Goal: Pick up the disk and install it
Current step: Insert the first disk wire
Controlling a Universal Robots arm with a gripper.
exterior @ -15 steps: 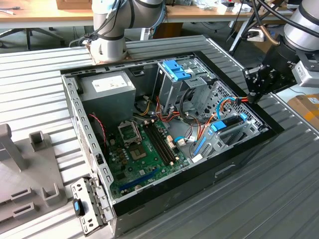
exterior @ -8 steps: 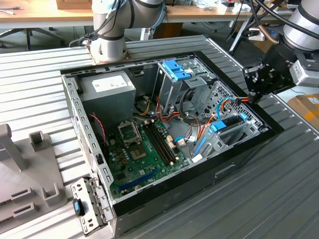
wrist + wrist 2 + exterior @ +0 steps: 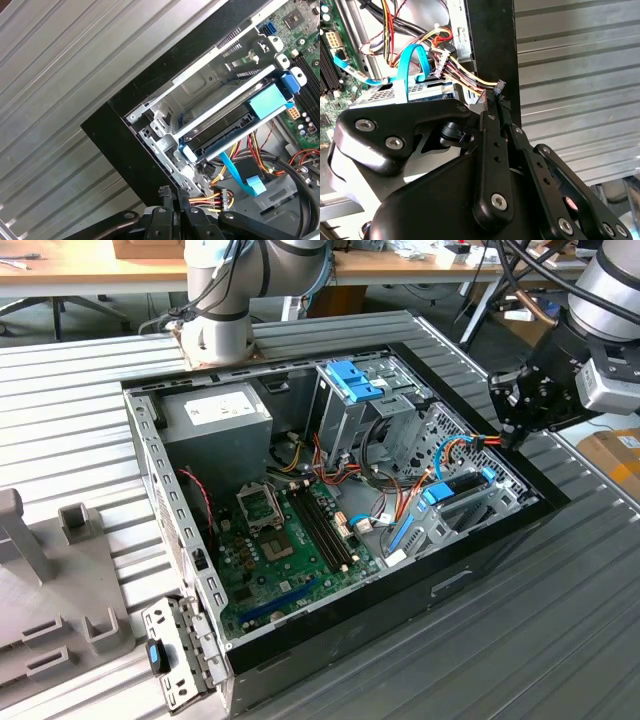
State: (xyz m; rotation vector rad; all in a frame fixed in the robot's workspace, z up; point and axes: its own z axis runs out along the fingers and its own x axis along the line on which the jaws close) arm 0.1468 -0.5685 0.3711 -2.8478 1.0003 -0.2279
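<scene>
Ribbed metal table (image 3: 560,640), wooden bench (image 3: 90,275) behind, bears the computer case (image 3: 480,570); end effector (image 3: 499,92) closed at its corner.

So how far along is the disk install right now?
Looks mostly done: the disk sits in the drive bay at the case corner, not in hand. The gripper is shut beside a black cable plug. Whether cabling is left, I cannot tell.
</scene>
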